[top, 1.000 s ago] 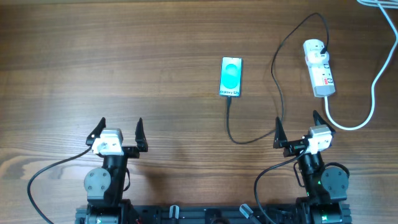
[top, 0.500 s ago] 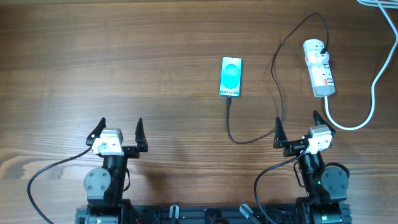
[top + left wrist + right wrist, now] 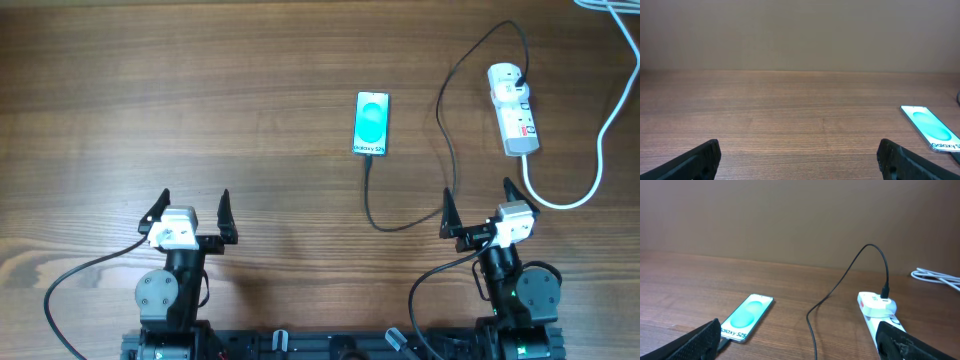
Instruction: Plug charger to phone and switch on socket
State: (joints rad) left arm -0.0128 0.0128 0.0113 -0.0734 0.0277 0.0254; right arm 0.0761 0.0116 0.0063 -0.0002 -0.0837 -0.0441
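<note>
Our left gripper (image 3: 193,203) is raised at the near edge of the table (image 3: 200,80), fingers spread wide with only bare wood between them. We see the right gripper (image 3: 478,196) posed the same way, jaws apart and holding nothing.

On the phone (image 3: 371,124) we read "Galaxy S25" in the white band at its near end, clearest from the right wrist; the rest of the screen is light blue with a teal oval. The socket (image 3: 513,110) carries small red markings that we cannot read.

We find the phone flat on the wood, farther out than both grippers and between them, nearer the right one. The socket lies beyond the right gripper, slightly to its right, well apart from the phone.

From a white adapter (image 3: 507,78) on the socket's far end, the charger (image 3: 441,110) arcs away, swings back past the right gripper's left finger, loops and runs up to the phone's near edge. We cannot tell whether its tip is seated there. A thick white cord (image 3: 600,150) curves off the socket's near end toward the table's right edge.
</note>
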